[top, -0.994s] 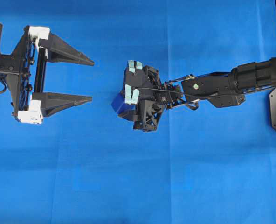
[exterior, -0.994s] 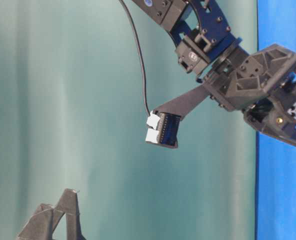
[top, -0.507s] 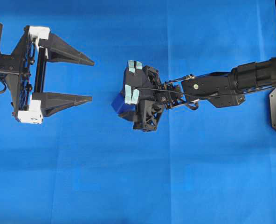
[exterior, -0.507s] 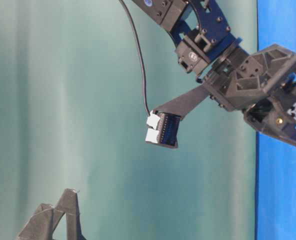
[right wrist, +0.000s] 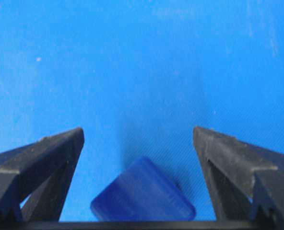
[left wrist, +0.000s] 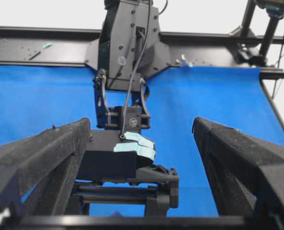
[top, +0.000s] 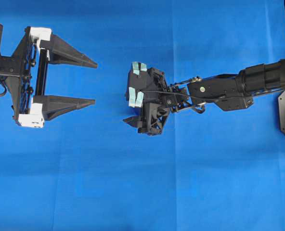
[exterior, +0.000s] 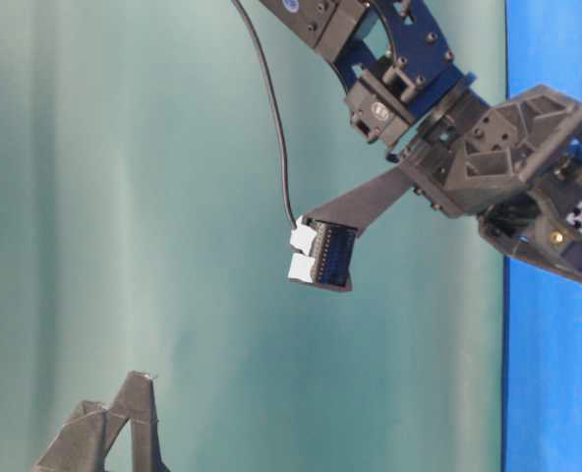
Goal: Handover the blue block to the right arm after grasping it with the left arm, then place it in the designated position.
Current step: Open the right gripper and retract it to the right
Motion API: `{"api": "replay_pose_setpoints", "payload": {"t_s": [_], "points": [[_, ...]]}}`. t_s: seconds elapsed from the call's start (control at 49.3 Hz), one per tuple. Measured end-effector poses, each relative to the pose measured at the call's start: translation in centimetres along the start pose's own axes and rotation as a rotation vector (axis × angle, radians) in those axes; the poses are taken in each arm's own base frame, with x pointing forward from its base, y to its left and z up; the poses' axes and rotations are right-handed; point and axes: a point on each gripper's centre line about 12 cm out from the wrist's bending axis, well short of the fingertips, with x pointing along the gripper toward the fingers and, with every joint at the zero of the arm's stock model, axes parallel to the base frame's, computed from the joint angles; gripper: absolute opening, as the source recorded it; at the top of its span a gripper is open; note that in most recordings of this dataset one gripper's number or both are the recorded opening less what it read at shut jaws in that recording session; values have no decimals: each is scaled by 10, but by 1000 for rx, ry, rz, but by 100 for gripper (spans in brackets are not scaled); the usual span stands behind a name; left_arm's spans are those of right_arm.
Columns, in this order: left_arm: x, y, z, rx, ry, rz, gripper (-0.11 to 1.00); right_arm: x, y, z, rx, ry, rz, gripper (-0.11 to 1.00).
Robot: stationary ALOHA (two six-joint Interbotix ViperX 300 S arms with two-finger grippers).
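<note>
Bright blue cloth (top: 133, 192) is covering the counter from edge to edge. Near the middle, the right arm (top: 219, 90) is reaching in, its gripper (right wrist: 138, 143) pointing down at the cloth. Its jaws are standing wide apart, holding nothing. The blue block (right wrist: 143, 197) is lying tilted on the cloth directly between and below them, touching neither jaw, so this arm is by far the nearer one. From overhead the block is hidden under the gripper. Well off to the side, the left arm's gripper (top: 87, 82) is hanging with its jaws fully spread and empty.
</note>
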Motion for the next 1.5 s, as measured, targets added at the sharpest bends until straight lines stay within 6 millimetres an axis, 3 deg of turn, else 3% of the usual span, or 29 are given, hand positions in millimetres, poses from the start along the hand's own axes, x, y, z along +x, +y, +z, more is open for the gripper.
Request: {"api": "replay_pose_setpoints", "payload": {"t_s": [0.243,0.446,0.892,1.237,1.5], "points": [[0,0,-1,0,2,0,93,-31,4,24,-3,-43,-21,94],[0,0,-1,-2,1,2,93,-78,9,47,-6,-95,-46,94],[0,0,-1,-2,2,0,93,-170,16,71,-1,-215,-68,94],[0,0,-1,-2,1,2,93,-237,14,75,18,-304,-85,94],[0,0,-1,-2,1,2,93,-261,14,70,21,-350,-73,94]]}}
